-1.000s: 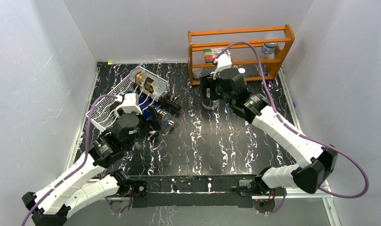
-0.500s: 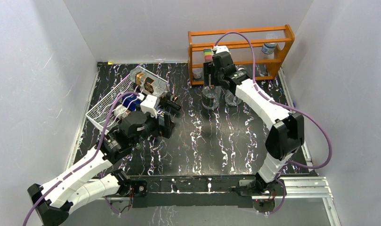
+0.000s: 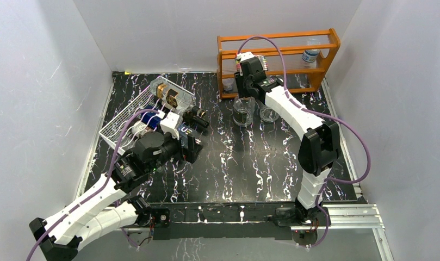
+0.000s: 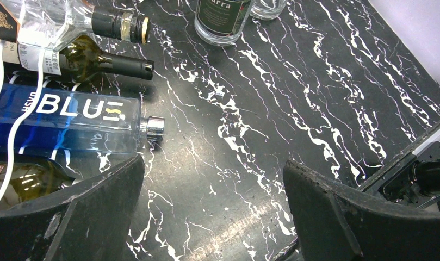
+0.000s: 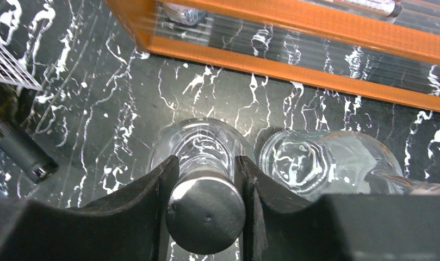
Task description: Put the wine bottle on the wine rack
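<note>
A clear glass wine bottle (image 3: 243, 112) with a dark label (image 4: 223, 16) and a dark cap (image 5: 205, 212) stands upright on the black marbled table in front of the orange shelf. My right gripper (image 5: 206, 164) comes down from above and is shut on the bottle's neck just under the cap. The white wire wine rack (image 3: 121, 120) sits at the left. A blue bottle (image 4: 65, 117), a dark bottle (image 4: 100, 62) and a clear gold-labelled bottle (image 3: 168, 95) lie on it. My left gripper (image 4: 213, 164) hovers open over bare table beside the blue bottle's cap.
The orange wooden shelf (image 3: 277, 39) stands at the back right with small jars on it. A second clear glass vessel (image 5: 326, 160) stands close to the right of the held bottle. White walls close in the left, back and right.
My right gripper has moved back and down over the upright bottle and closed on its neck. The left arm has swung right, its open gripper now near the blue bottle's cap.
</note>
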{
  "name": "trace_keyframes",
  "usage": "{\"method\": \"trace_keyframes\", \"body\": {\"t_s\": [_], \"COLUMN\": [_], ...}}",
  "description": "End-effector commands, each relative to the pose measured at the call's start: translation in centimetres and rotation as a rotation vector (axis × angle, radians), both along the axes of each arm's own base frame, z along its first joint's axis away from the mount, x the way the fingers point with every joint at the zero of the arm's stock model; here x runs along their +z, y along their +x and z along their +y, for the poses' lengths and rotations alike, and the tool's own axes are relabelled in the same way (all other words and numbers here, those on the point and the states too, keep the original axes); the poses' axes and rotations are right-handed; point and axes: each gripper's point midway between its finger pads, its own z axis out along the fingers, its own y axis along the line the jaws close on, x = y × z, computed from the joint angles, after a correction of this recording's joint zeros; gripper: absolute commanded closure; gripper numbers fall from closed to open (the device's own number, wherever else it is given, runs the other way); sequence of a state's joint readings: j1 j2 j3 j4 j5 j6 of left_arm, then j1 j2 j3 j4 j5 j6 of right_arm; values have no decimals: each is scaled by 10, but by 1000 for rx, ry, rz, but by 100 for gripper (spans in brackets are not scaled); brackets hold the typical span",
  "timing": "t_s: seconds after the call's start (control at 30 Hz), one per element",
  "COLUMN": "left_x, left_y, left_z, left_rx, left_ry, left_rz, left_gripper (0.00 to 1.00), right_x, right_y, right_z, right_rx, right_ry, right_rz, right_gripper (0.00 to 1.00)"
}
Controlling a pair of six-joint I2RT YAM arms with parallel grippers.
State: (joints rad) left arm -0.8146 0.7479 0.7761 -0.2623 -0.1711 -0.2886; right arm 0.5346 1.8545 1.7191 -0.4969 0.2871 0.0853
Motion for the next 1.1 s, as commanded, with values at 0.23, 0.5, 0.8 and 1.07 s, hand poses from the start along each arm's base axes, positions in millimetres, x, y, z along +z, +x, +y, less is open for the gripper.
{"method": "trace_keyframes", "body": {"t_s": [0.23,0.5,0.8,1.07], "left_x": [4,6,8,-7], "left_y": [-3,-1,4,6], "left_z": [-3,-6,-22,-35], "left_rx": [-13,-7,65,92], "left_ry": [-30,-41,-151,-193], "left_rz": [1,5,150,246], "left_gripper": [2,2,2,2], "right_x": [19,32,31,7], "right_y": [-17,-57,-122,-170], "right_z": [6,-1,-9,-8], "right_rx": [64,85,85,87], "right_ry": [94,173,200,318], "right_rz": [-31,-103,-201,-196], "right_gripper": [90,100,100,100]}}
